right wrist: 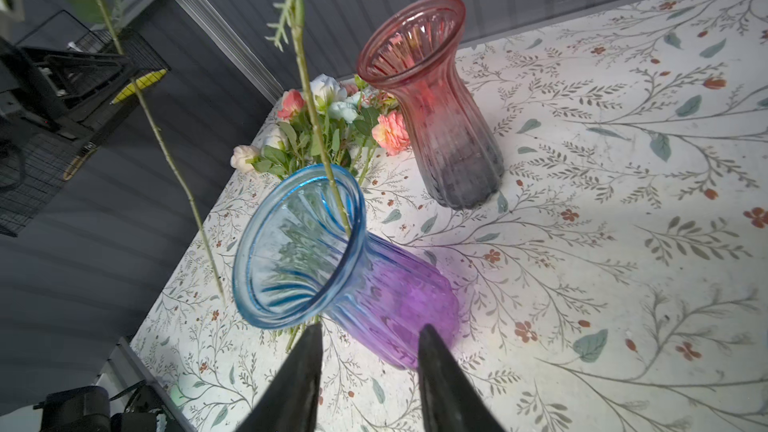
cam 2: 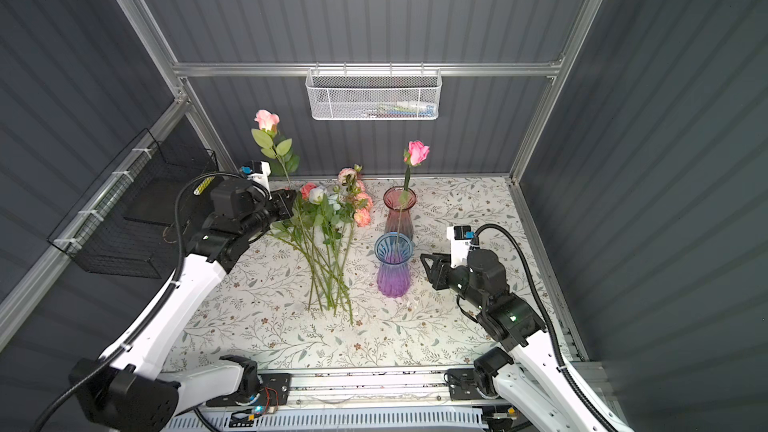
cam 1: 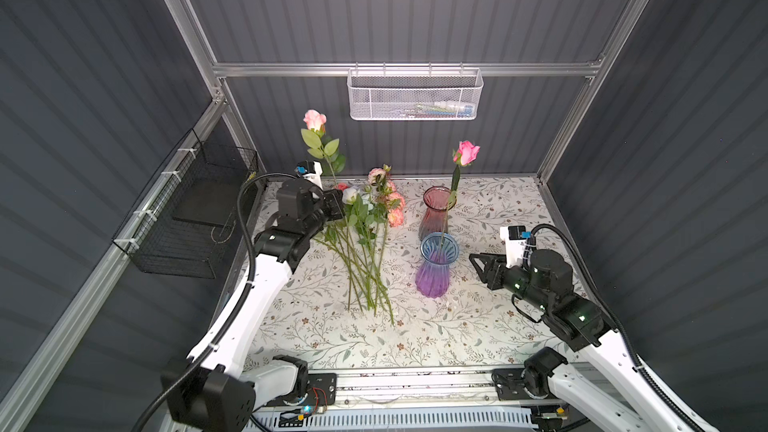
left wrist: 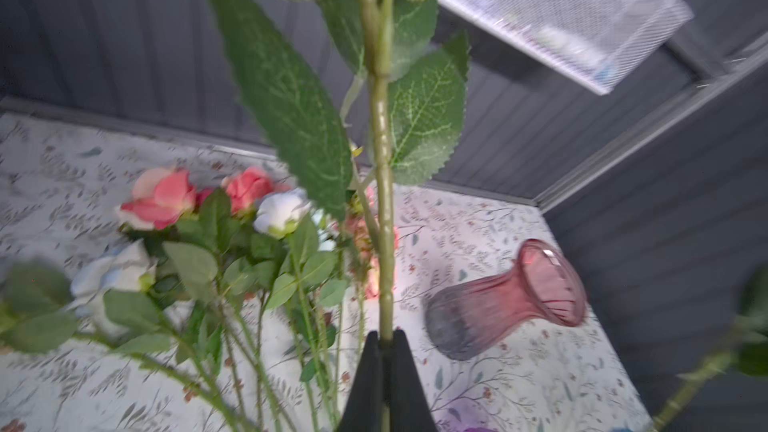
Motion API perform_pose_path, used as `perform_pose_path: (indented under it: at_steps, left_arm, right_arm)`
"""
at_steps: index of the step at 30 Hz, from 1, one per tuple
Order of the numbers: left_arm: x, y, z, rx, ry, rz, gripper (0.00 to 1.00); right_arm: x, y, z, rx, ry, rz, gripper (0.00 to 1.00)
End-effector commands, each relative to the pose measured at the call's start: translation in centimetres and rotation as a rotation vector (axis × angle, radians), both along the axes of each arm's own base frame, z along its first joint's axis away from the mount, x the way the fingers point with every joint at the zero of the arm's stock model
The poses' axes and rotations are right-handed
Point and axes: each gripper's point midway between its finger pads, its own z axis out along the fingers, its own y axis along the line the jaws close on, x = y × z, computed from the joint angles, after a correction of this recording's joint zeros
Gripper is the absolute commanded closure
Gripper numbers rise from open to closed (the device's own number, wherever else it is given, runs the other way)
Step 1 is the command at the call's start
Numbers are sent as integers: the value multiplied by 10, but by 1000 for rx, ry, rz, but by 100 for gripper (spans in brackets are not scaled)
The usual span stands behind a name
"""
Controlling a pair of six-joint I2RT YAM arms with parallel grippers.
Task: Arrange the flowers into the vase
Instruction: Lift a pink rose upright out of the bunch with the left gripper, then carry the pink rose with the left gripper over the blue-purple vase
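The left hand point(left wrist: 385, 342) is clamped narrow on the green stem of a pale pink rose point(cam 1: 314, 119), which it holds nearly upright over the counter's point(cam 1: 498, 326) far left corner, bloom and leaves well above the hand and the stem's lower length hanging below it. Just beside that hand, the rest of the flowers point(cam 1: 365, 234) lie in a loose bundle on the counter, toward its left edge: pink, coral, white and pale blue blooms point to the far edge, and the bare stem ends fan out toward the near edge. Near the counter's middle stands a blue-and-purple vase point(cam 1: 434, 276) with one deep pink rose point(cam 1: 466, 152) upright in it, its stem leaning on the rim. A red vase point(cam 1: 436, 209) stands just behind it, toward the far edge, with nothing in it. The right hand point(cam 1: 478, 267) hovers near the blue-and-purple vase on the side of the right edge, its jaws partly apart and holding nothing, with a gap showing between them and the glass in both top views.
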Motion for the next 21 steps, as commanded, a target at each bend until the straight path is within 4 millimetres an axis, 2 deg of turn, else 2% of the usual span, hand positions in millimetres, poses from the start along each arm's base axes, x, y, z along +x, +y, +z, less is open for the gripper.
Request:
perform_pose_path:
  at_steps: [1,5,8,10,15,21]
  left_arm:
    - [-42,-16,86,-88,-306,-173,100]
    - [-86,-21,152,-181,-524,-271,100]
    - [-106,-26,189,-246,-636,-324,100]
    - [-111,-35,205,-264,-681,-354,100]
    - [-111,-82,220,-246,-732,-438,100]
    - [-101,-140,221,-228,-748,-509,100]
  right_arm:
    - [-4,4,21,46,-58,31,55]
    - [0,-2,23,62,-88,-12,54]
    - [3,-5,26,68,-96,-38,53]
    - [4,-6,28,75,-98,-47,54]
    - [3,-10,31,93,-105,-67,54]
    - [-3,-18,32,88,-113,-94,53]
